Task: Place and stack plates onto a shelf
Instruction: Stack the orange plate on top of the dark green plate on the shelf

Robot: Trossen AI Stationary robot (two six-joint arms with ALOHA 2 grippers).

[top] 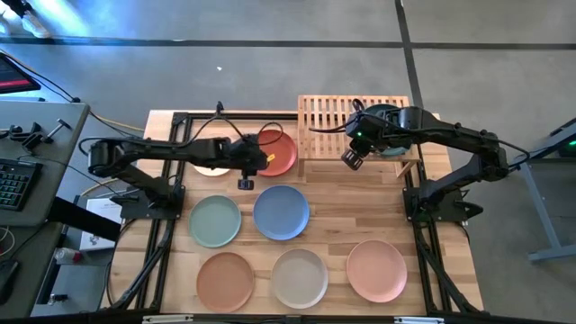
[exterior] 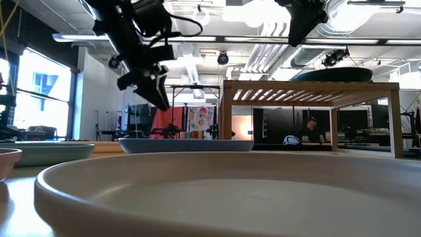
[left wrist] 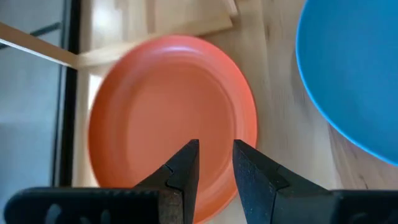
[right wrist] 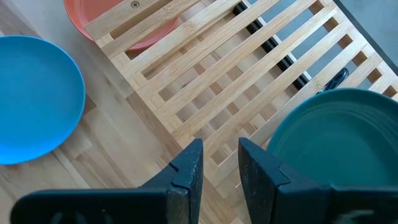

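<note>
While three plates — terracotta plate point(top: 225, 279), beige plate point(top: 300, 277) and pink plate point(top: 376, 269) — line the table's near edge, the pale green plate point(top: 215, 220) and blue plate point(top: 281, 211) sit behind them. Farther back, the left gripper point(top: 246, 183), fingers slightly parted and empty, hovers above the red-orange plate point(top: 278, 152), with the cream plate point(top: 211, 167) mostly hidden under the arm. At far right, the right gripper point(top: 351, 159), fingers narrowly apart and holding nothing, hangs over the shelf point(top: 328, 117), where the dark teal plate point(top: 389, 133) rests.
</note>
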